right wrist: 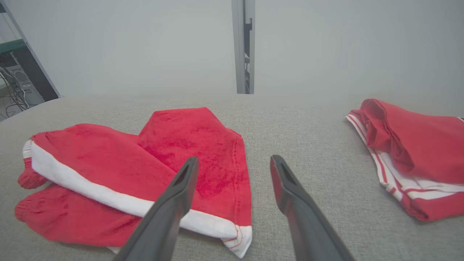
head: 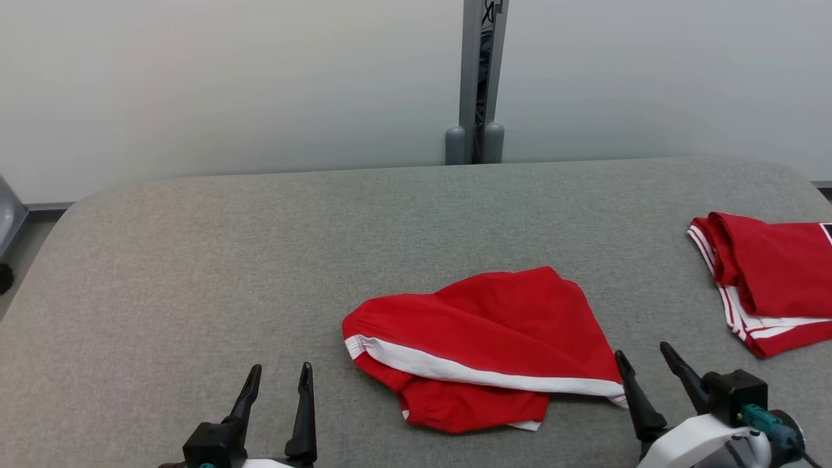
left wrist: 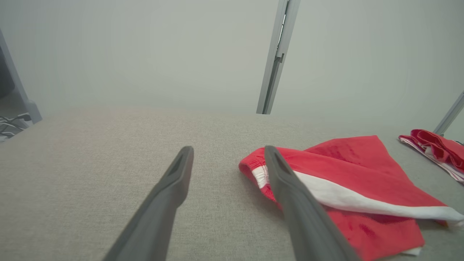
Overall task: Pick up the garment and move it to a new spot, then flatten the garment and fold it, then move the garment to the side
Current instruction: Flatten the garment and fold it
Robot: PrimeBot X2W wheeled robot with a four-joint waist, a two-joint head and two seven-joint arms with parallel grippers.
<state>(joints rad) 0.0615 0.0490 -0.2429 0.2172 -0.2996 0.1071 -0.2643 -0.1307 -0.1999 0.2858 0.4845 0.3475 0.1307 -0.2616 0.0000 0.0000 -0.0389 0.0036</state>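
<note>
A red garment with a white stripe (head: 481, 344) lies loosely crumpled on the grey padded table (head: 260, 260), a little right of centre near the front. It also shows as the red garment (left wrist: 348, 188) in the left wrist view and the red garment (right wrist: 137, 174) in the right wrist view. My left gripper (head: 278, 377) hovers open at the lower left, clear of the cloth. My right gripper (head: 647, 354) stands open just off the garment's right corner, nothing between its fingers.
A second red garment with white stripes (head: 767, 279) lies folded at the table's right edge, seen too as the second garment (right wrist: 409, 152). A grey post (head: 481, 78) rises behind the table against a pale wall. Bare table stretches to the left and back.
</note>
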